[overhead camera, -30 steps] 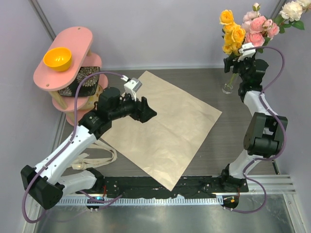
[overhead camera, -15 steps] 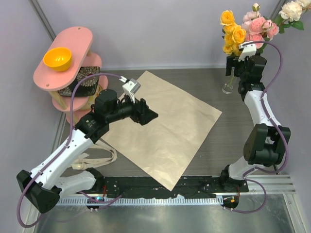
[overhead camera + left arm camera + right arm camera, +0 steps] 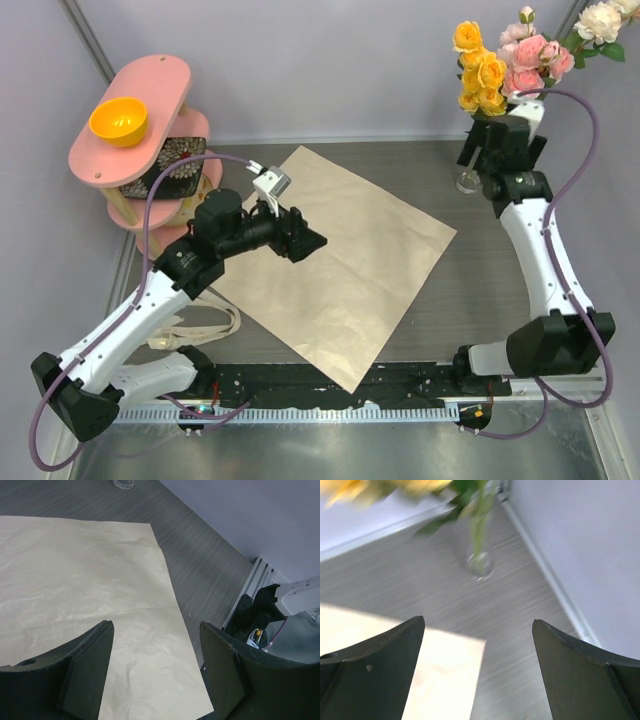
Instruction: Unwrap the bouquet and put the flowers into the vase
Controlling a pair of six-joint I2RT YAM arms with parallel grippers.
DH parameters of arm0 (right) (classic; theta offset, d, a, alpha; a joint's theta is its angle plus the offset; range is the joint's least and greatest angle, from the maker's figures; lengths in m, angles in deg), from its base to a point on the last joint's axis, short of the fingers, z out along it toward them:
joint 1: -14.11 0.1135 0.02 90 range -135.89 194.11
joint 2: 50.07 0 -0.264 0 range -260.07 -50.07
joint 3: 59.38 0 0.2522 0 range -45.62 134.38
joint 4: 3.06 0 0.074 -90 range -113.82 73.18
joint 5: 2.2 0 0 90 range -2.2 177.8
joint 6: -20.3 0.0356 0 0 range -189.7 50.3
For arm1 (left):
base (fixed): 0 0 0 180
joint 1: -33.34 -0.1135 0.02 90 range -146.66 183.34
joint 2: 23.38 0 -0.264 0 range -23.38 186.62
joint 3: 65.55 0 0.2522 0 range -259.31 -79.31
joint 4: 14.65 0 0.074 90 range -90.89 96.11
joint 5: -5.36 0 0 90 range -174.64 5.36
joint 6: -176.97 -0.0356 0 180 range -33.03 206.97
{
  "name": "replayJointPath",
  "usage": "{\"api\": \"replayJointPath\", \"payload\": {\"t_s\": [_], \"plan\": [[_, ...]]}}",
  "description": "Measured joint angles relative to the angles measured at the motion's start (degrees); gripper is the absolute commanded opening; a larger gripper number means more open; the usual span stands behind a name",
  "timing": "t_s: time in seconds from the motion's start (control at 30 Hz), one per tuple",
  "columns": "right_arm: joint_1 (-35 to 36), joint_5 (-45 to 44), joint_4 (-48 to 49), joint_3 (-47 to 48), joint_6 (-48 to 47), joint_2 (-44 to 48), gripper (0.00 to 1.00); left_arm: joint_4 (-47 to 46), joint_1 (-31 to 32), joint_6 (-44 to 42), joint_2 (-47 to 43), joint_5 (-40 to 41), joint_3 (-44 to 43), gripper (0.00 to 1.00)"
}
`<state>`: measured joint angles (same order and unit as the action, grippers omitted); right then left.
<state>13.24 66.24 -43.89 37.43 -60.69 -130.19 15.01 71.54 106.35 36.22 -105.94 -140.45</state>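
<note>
Step in hand, as judged: the last one. The flowers [image 3: 505, 60] stood upright in the vase [image 3: 468, 180] at the far right corner of the table [image 3: 480, 290], close to the back wall. The kraft paper [image 3: 340, 260] lay opened out flat in the middle, creased but with nothing on it. A loose cream ribbon [image 3: 205, 325] lay near the left arm's base. Unwrapping looked done and placement looked done.

Right gripper [image 3: 477, 625]: jaws spread wide, nothing between them. It sat just beside the vase on the near side, below the blooms. In the wrist view the vase base showed ahead of the fingertips with bare table between, so no contact.

Left gripper [image 3: 155, 627]: jaws parted and empty, hanging over the left part of the paper sheet without gripping it.

Next move, as judged: back the right arm off toward its base, on a path that avoids the stems and leaves. The vase is slim and small-footed under a wide, heavy head of blooms, so a light knock could tip it.

Look of the flowers: yellow blooms to the left, pink in the middle, cream-white up at the right, all fanned out far wider than the vase. Green stems ran down into the clear neck. Whether every stem reached the base could not be told, as the wrist view was blurred there.
</note>
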Motion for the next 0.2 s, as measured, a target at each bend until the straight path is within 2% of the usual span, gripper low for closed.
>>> {"api": "replayJointPath", "payload": {"t_s": [0.1,0.2], "plan": [[11.26,-6.49,-4.94,-3.56,3.41,5.42,0.95,-0.09,0.0,0.0,-0.22,1.25,0.0,0.73],[25.16,-6.56,-7.82,-8.96,6.29,12.11,0.96,0.26,0.0,0.79,-0.44,3.34,-0.17,0.74]]}}
